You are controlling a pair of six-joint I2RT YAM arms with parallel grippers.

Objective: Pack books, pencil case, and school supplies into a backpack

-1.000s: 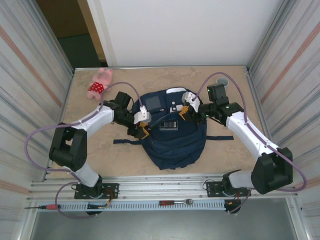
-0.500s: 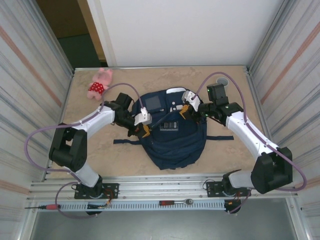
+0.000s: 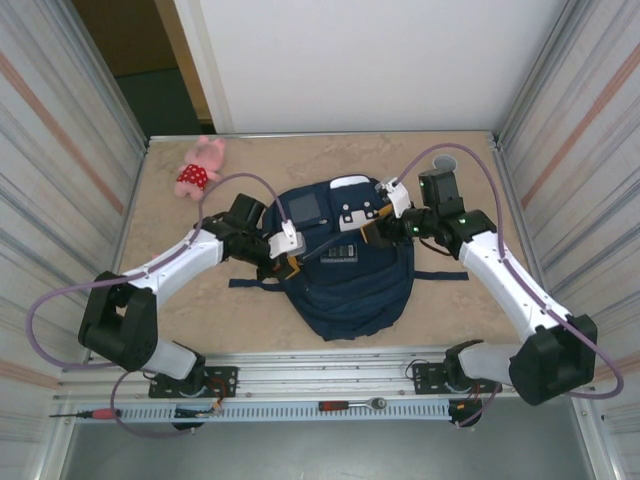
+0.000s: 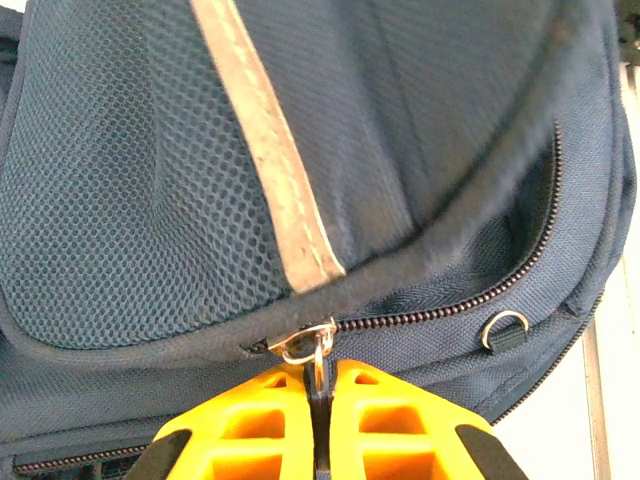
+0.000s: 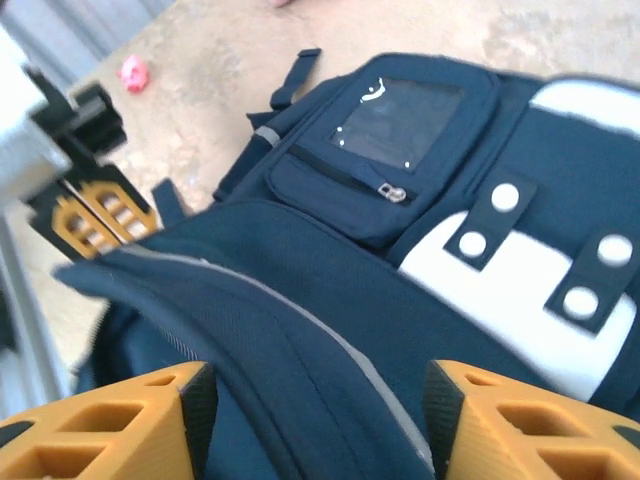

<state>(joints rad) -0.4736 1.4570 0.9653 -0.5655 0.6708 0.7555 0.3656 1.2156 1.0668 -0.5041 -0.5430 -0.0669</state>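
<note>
Backpack (image 3: 345, 290) lies flat mid-table (image 3: 240, 320), with the top end and its white patches (image 3: 352, 212) pointing away from the arm bases. Grey square patch (image 3: 303, 207) sits just beside them.

Left gripper (image 3: 289, 262) is at the bag's left edge. In the left wrist view its jaws are pressed together, pinching the metal zipper pull (image 4: 312, 347) right at the slider. Zipper (image 4: 440, 312) runs off to the right of the pull. The teeth are meshed on the near stretch, and it looks to gape open further along, but the focus is soft there. A pale reflective stripe (image 4: 268, 150) crosses the mesh panel above the pull, and a small D-ring (image 4: 505, 328) sits just under the zipper line.

Right gripper (image 3: 376, 228) is over the bag's upper right, near the white patches. Jaws are spread wide, with a raised fold of navy fabric (image 5: 280, 330) running between the orange fingers (image 5: 130, 420). Can't tell if either pad touches it. The right wrist view also shows the left gripper across the bag.

Pink plush toy (image 3: 200, 165) is at the far left of the table, well apart from the bag
</note>
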